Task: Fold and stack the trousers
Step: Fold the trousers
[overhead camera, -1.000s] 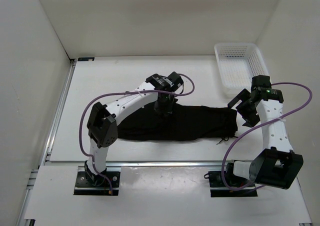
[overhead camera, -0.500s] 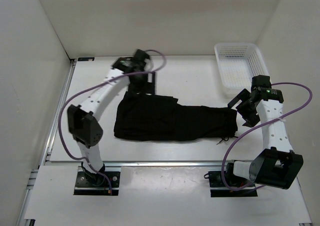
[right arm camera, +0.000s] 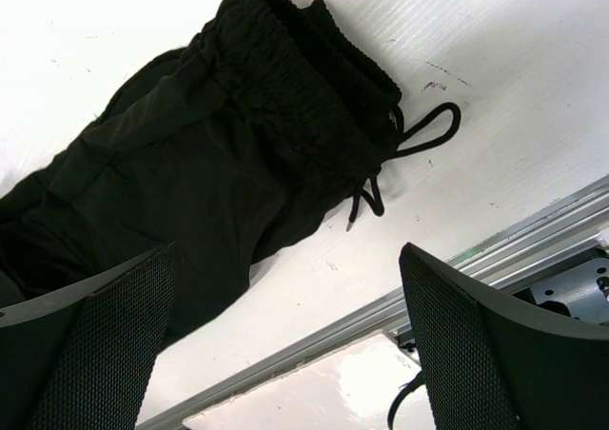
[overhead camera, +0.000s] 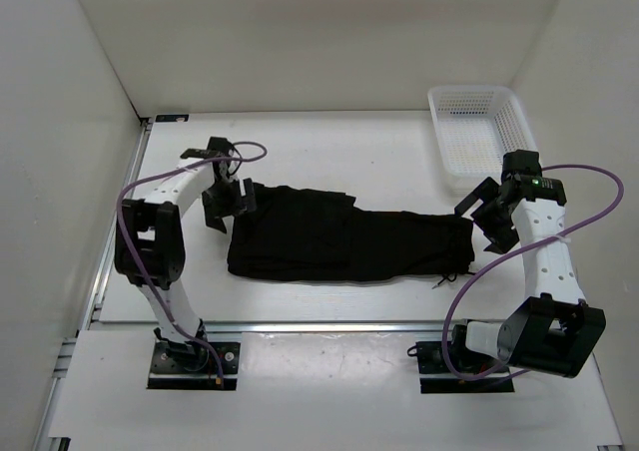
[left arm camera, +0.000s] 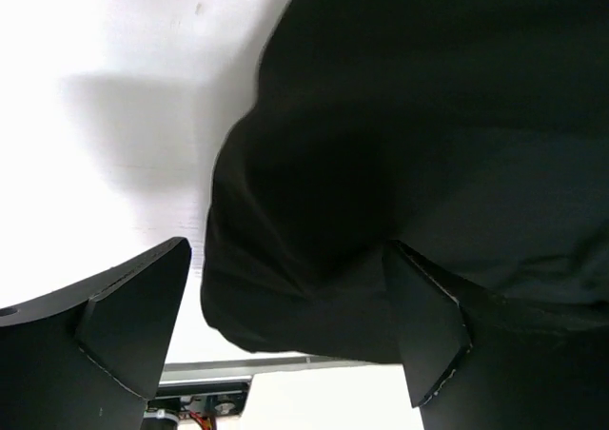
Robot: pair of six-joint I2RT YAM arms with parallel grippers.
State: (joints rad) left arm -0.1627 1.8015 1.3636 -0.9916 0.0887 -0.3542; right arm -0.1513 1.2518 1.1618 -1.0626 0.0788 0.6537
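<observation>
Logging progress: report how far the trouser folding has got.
Done: trousers lie flat as one long band, waistband at the right. In hand: nothing; left gripper and right gripper hover open at opposite ends. Left: fold it shorter, then stack.

One high view, two close wrist views
The top camera looks down on the whole table (overhead camera: 379,152) from behind the arms; the left wrist camera hangs close over the left end of the trousers (overhead camera: 349,239), the right wrist camera close over their waistband (right arm camera: 304,68) end; all three share the trousers
</observation>
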